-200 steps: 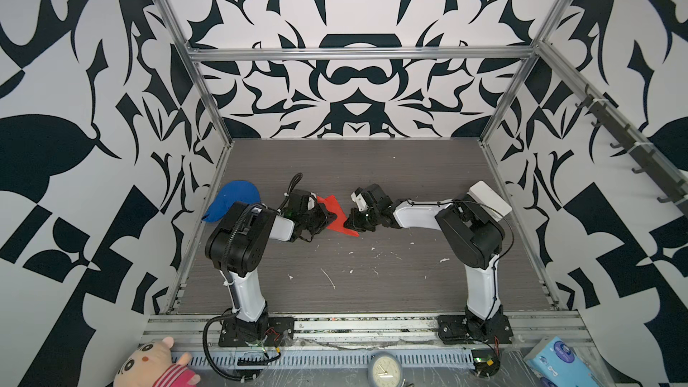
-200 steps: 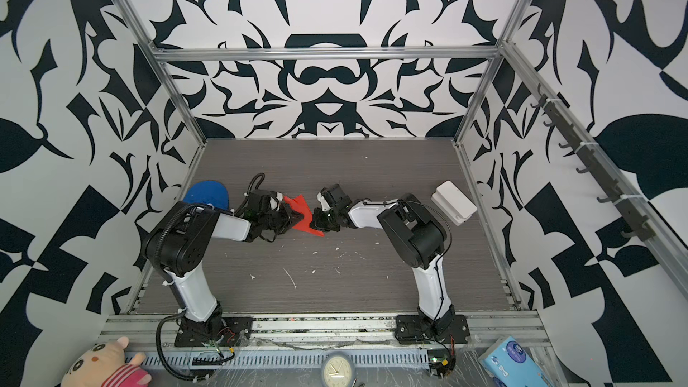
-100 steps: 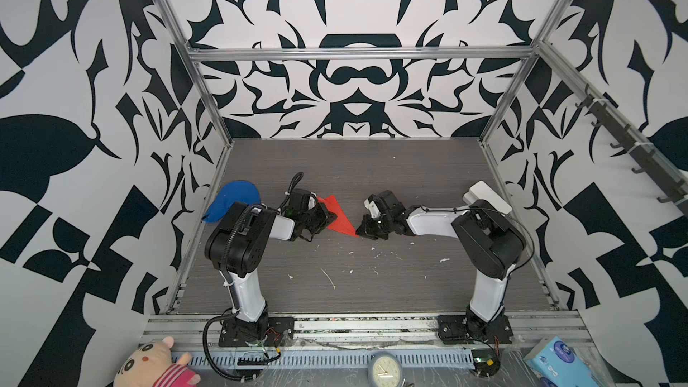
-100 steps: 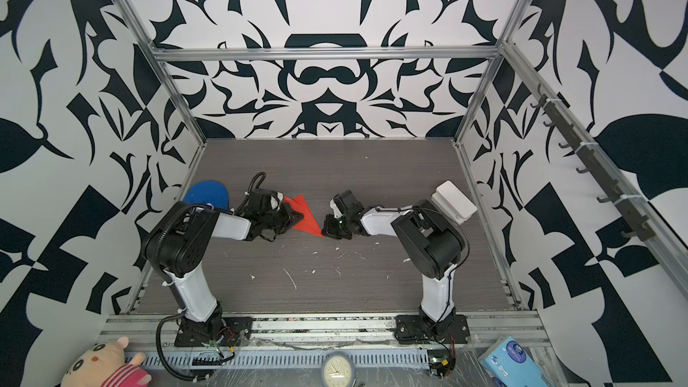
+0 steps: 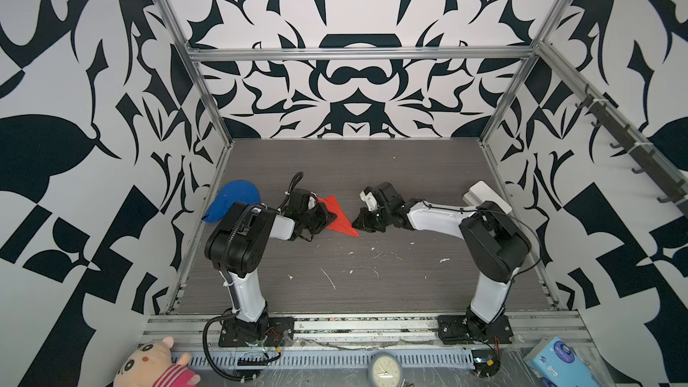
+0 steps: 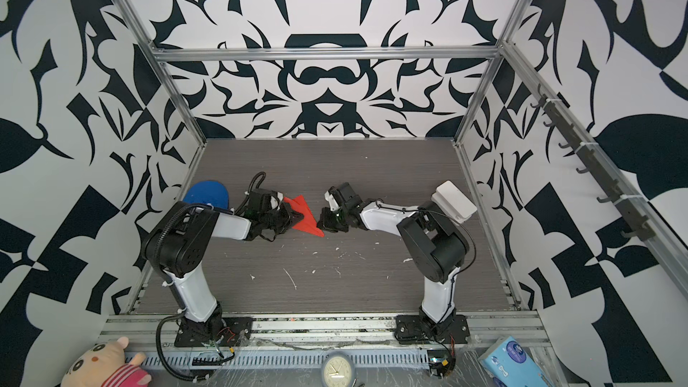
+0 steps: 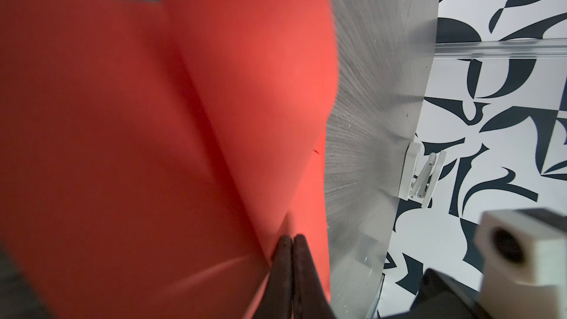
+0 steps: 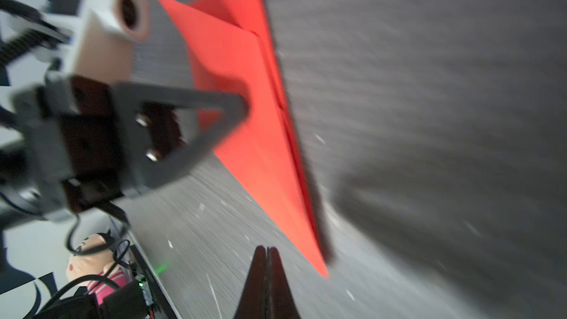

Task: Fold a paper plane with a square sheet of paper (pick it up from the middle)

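The paper plane [image 5: 338, 218] [image 6: 304, 214] is a bright red pointed dart lying left of centre on the grey table, with its nose toward the front right. My left gripper [image 5: 328, 217] [image 6: 293, 217] reaches in from the left. It is shut on a raised fold of the plane, and red paper [image 7: 184, 118] fills the left wrist view around the closed tips [image 7: 293, 237]. My right gripper [image 5: 356, 223] [image 6: 320, 223] is shut and empty. Its tips [image 8: 265, 248] rest just beside the plane's nose [image 8: 322, 268] without touching it. The left finger [image 8: 242, 105] lies across the red wing.
A blue cap [image 5: 232, 199] sits at the left wall behind the left arm. A white box [image 5: 487, 197] stands at the right wall. Small white scraps [image 5: 329, 279] dot the table front. A plush toy [image 5: 149, 364], a clock [image 5: 383, 368] and a blue tissue pack [image 5: 558, 361] lie beyond the front rail.
My right gripper has drawn back to the right, off the red paper, and now sits by its nose. More of the plane shows. The left arm has held still.
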{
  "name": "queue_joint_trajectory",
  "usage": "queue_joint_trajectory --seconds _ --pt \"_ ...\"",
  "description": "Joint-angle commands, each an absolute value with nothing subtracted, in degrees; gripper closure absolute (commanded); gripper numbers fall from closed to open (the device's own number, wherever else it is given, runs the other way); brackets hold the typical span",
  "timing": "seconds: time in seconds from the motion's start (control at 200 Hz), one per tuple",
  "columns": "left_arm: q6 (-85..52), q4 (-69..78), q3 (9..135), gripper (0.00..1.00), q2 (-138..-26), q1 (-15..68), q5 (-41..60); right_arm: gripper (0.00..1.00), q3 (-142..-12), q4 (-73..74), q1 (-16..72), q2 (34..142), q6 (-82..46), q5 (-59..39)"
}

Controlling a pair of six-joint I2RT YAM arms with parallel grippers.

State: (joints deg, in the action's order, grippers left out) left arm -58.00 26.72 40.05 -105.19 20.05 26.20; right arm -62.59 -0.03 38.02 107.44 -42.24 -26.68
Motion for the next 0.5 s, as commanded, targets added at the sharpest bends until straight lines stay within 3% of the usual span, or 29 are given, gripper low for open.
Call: queue_joint_trajectory --seconds 0.0,0.305,0.495 --pt "-56.82 19.16 39.22 0.94 -106.88 20.04 22.88 1.00 -66.17 1.23 38.33 110.64 -40.76 -27.78" --pt "-54.86 18.36 40.86 0.93 -106.33 19.96 25.32 1.00 -66.15 -0.76 38.15 114.13 -40.55 -26.06" --pt "-42.42 6.93 47.98 0.81 -102.72 19.99 30.75 1.00 -65.52 -3.89 37.68 114.77 -39.50 -24.79"
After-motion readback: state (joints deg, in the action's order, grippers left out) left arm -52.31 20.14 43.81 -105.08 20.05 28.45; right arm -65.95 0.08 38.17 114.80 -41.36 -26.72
